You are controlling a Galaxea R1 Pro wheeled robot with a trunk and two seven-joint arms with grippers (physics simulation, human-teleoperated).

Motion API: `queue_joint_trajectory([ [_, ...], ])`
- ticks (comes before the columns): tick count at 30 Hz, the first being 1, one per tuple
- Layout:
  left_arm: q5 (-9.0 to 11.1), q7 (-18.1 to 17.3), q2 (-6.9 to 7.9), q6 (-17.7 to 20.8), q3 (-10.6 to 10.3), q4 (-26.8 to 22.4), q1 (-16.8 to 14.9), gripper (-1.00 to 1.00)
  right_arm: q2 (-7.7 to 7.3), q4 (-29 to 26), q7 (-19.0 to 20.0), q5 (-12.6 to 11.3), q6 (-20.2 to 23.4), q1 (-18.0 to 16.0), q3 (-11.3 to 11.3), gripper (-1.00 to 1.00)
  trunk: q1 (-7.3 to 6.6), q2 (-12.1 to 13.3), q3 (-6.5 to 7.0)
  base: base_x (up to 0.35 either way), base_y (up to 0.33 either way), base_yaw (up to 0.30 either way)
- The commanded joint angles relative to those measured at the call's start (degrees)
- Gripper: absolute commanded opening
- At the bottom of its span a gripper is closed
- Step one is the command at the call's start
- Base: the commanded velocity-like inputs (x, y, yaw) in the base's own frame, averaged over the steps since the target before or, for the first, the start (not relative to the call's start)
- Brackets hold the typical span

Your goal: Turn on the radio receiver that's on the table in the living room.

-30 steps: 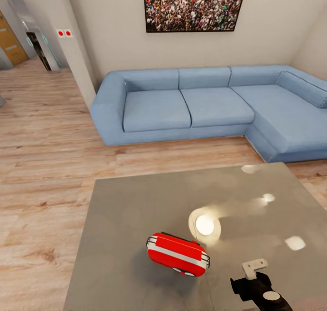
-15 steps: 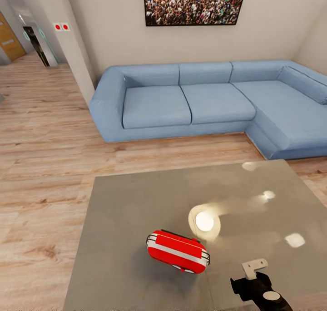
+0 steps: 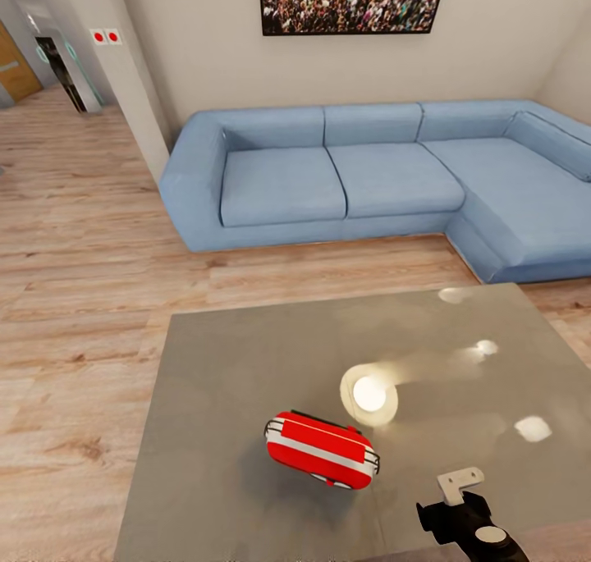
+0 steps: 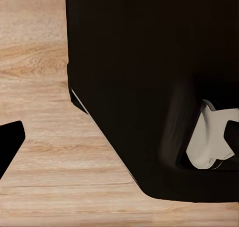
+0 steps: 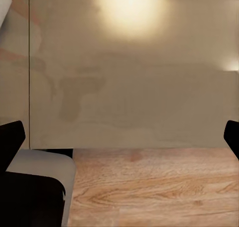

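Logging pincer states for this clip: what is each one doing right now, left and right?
Left pincer: open, holding nothing.
Right pincer: open, holding nothing, above the near edge of the table.

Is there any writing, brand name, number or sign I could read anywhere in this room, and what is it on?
No readable text in any view.
Radio receiver: red with a silver band, no legible brand or numbers.
Small wall plate: two red dots, no words.
Framed photo: a crowd, no lettering.
Table: lamp reflections, no marks.
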Motion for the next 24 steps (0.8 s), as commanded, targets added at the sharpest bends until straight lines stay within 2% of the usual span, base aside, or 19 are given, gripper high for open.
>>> queue_joint_trajectory([
  [1,0.0,0.0,0.0,0.0,0.0,0.0,0.0,1.0,0.0,0.0,0.01,0.0,0.0,0.0,0.0,1.0,0.0,0.0,-0.08,0.0,0.0,0.0],
  [18,0.0,0.0,0.0,0.0,0.0,-0.05,0.0,1.0,0.0,0.0,0.03,0.0,0.0,0.0,0.0,1.0,0.0,0.0,-0.24,0.0,0.0,0.0],
  [20,-0.03,-0.17,-0.2,-0.65,-0.36,-0.71,-0.44,1.0,0.54,0.61,-0.62,-0.66,-0.65,0.66,-0.65,1.0,0.0,0.0,-0.24,0.0,0.0,0.0],
  [24,-0.06,-0.14,-0.21,-1.58,-0.36,-2.01,-0.46,1.0,0.53,0.54,-0.77,-0.96,-1.44,1.94,-1.87,1.0,0.0,0.0,-0.24,0.0,0.0,0.0],
])
